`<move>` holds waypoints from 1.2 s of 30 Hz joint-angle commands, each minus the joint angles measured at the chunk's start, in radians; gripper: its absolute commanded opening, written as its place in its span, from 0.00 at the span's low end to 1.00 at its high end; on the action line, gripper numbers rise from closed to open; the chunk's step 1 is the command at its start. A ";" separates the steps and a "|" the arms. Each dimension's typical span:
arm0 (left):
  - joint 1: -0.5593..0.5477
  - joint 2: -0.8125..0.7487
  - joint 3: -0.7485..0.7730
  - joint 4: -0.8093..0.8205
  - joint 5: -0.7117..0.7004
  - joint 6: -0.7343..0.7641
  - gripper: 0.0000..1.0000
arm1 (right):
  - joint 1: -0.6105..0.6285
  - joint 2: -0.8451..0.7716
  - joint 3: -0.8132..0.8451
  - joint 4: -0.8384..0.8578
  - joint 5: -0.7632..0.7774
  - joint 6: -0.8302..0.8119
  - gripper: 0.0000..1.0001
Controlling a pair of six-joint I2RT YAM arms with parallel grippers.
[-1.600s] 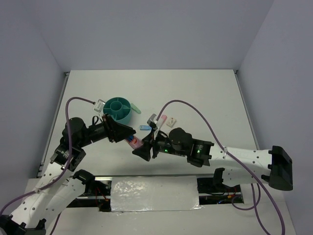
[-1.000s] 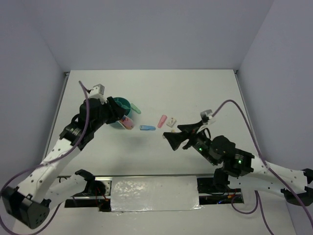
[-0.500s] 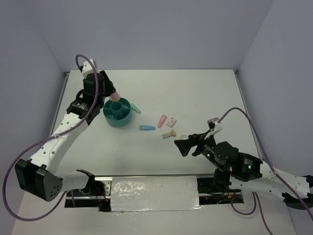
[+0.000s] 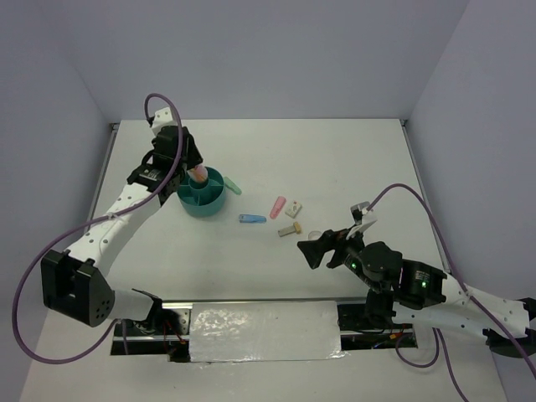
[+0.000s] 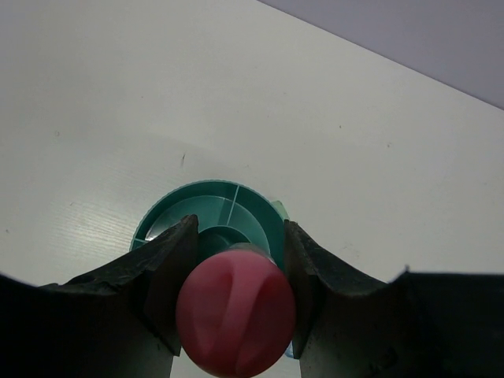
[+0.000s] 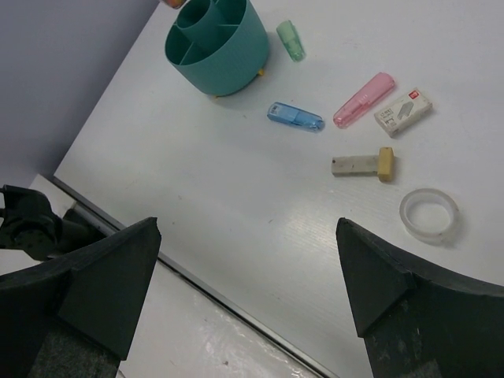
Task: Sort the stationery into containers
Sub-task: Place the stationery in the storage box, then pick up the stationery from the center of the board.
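Top external: left arm (image 4: 126, 205) (reaching far) above organiser (image 4: 202, 208).

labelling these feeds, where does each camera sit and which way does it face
Top external: high behind the near edge, looking down on the white table; left gripper and right gripper show.
Left wrist: on the left arm, looking down past its gripper, shut on a pink round-capped cylinder, into the round teal plastic organiser.
Right wrist: on the right arm, facing left across the table; its open gripper frames bare table.
Shared: all show the organiser.
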 commanded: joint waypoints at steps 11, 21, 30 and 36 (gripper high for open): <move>0.018 0.026 -0.040 0.100 -0.013 -0.016 0.00 | 0.000 -0.033 0.033 -0.031 0.032 0.011 1.00; 0.019 0.064 -0.051 0.097 -0.031 -0.015 0.26 | 0.000 -0.004 0.033 -0.015 0.023 0.007 1.00; 0.018 0.015 -0.018 0.038 -0.031 -0.024 0.99 | 0.000 -0.002 0.031 -0.014 0.014 0.007 1.00; -0.021 -0.098 0.008 -0.021 0.058 0.008 0.99 | 0.001 0.018 0.019 -0.004 0.011 0.019 1.00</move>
